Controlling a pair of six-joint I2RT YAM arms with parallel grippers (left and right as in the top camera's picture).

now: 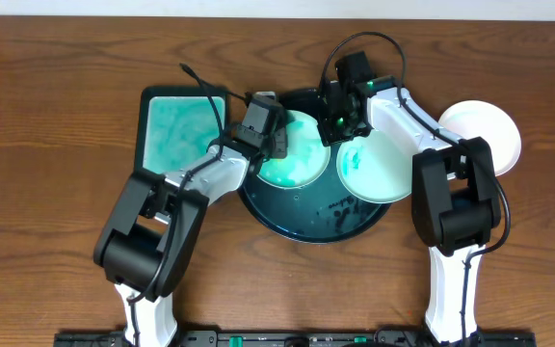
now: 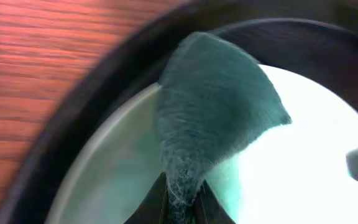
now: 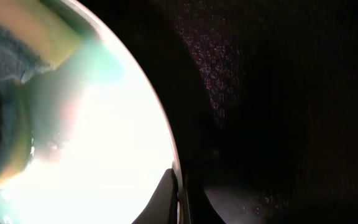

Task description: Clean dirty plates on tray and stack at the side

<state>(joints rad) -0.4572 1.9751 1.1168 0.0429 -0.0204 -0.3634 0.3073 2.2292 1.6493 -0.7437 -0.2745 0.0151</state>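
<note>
Overhead view: round tray (image 1: 306, 224) sits mid-table, between both arms. Mint plate (image 1: 297, 164) lies inside it, on the left half of the floor. Smeared plate (image 1: 379, 173) sits to its right with teal streaks on it, overlapping the tray's right rim. White plate (image 1: 485, 135) rests apart on the bare table (image 1: 56, 77), right of the tray and just beside the right arm. Rectangular tray (image 1: 176, 130), with a teal floor, lies left of the round tray, with the left arm crossing its lower right corner. Left gripper (image 1: 276, 140) is at the upper left edge of the mint plate. In the left wrist view its fingers are closed on the base of a dark teal sponge (image 2: 216, 112), which stands over the plate's surface near the rim. Whether the sponge touches the plate cannot be told, as the picture is blurred. Right gripper (image 1: 335, 130) is at the upper right edge of the mint plate. In the right wrist view its two fingers are pinched on the plate's rim, one on each side, with the dark wet tray floor to the right.
</note>
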